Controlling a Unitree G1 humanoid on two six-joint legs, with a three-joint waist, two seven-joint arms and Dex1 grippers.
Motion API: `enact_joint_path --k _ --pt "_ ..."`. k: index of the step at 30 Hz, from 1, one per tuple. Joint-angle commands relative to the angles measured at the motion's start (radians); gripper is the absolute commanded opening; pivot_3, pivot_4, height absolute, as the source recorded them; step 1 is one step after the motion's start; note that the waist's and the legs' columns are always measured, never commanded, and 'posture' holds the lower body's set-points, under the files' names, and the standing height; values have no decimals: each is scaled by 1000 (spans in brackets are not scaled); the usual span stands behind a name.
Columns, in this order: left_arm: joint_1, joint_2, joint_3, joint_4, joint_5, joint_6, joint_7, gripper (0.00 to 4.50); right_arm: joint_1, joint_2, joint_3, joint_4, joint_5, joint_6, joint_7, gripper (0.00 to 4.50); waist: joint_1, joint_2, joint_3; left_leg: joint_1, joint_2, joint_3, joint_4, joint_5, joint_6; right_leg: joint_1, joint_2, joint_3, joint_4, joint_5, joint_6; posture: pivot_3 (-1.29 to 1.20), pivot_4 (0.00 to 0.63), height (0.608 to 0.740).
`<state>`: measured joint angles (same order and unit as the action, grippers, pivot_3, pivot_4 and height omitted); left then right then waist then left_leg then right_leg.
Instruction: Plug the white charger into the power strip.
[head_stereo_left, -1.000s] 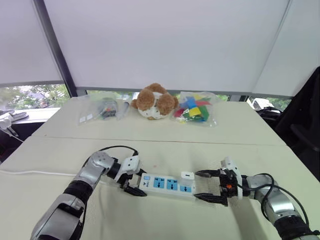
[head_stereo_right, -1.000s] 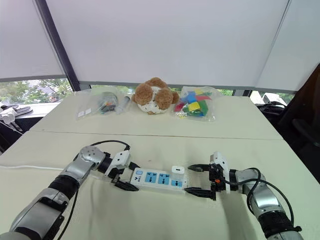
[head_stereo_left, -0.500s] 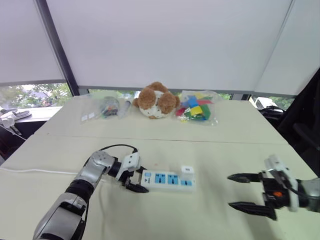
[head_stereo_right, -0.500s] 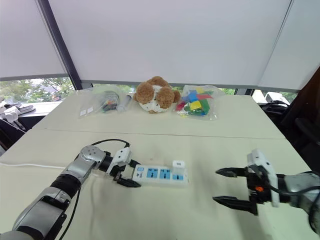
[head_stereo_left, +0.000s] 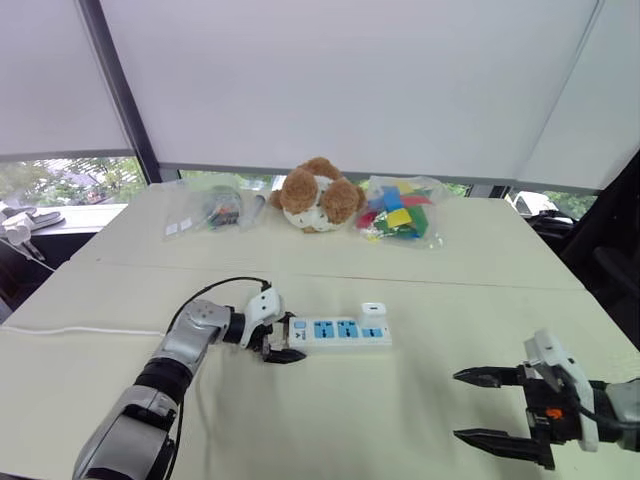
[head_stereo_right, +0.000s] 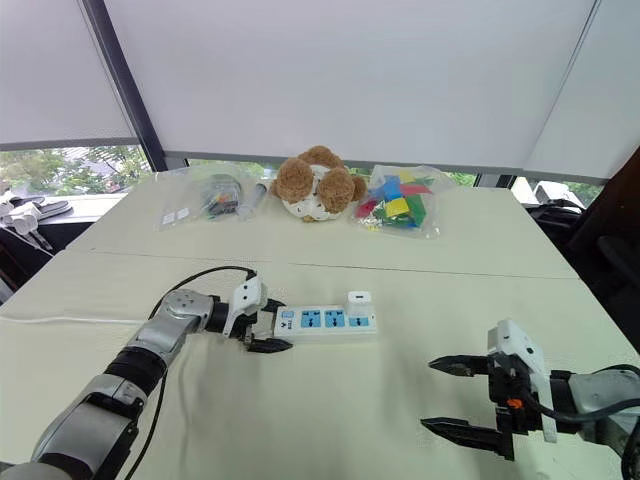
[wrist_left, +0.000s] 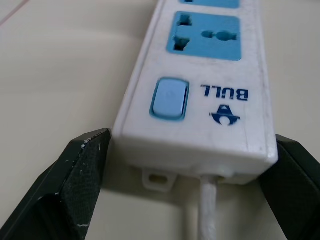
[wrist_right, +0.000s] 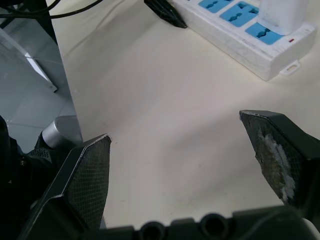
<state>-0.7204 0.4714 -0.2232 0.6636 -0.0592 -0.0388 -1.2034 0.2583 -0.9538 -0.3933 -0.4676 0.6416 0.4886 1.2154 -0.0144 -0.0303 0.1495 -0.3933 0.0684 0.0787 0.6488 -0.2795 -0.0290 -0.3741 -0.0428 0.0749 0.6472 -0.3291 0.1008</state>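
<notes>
The white charger (head_stereo_left: 373, 311) sits plugged into the power strip (head_stereo_left: 340, 332) on the table (head_stereo_left: 330, 420), the left gripper (head_stereo_left: 276, 343) spread around its switch end, the right gripper (head_stereo_left: 490, 406) spread, well apart.

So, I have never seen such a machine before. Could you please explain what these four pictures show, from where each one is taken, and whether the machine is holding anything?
This is a humanoid robot with two arms, each ending in a gripper of two black fingers. The two wide pictures come from a stereo camera on its head, looking down over a pale table. The two close pictures come from cameras on its wrists, looking along the fingers.

On the table lies the power strip, white with blue sockets. The white charger stands plugged into the socket at its far end. At the back are a teddy bear, a bag of coloured blocks and a clear bag of small items.

The left gripper is open, its fingers on either side of the strip's switch end. The right gripper is open over bare table. Neither holds anything.
</notes>
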Motion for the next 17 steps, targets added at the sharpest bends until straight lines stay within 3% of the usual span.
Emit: enact_joint_path --k 1,5,9,13,17 --pt "43 126 94 -240 -106 137 -78 4450 -24 6 -10 21 17 -15 8 4500 -7 -2 5 -1 0 0 -1 0 0 -1 0 0 0 0 0 0 150 739" --pt "175 300 164 -579 -256 414 -157 4450 -53 13 -2 65 23 -22 15 4500 -3 0 9 -6 2 0 -1 0 -1 -7 0 0 2 -1 5 0 150 739" --pt "379 420 301 -814 -371 606 -108 4450 -69 42 26 121 4 -43 7 4500 4 2 9 -12 0 -1 -1 0 -1 -11 -1 -1 2 -2 7 0 150 739" --pt "593 429 435 -957 -429 689 -11 4450 -93 80 17 168 11 -31 -38 4500 2 2 12 -15 -1 -1 1 0 -1 -14 -2 -2 3 -3 7 0 150 739" --pt "709 365 493 -1022 -464 709 97 4450 -81 98 17 168 17 -14 -67 4500 3 3 12 -15 -2 -1 3 1 -2 -13 -4 -1 3 -2 7 0 150 739"
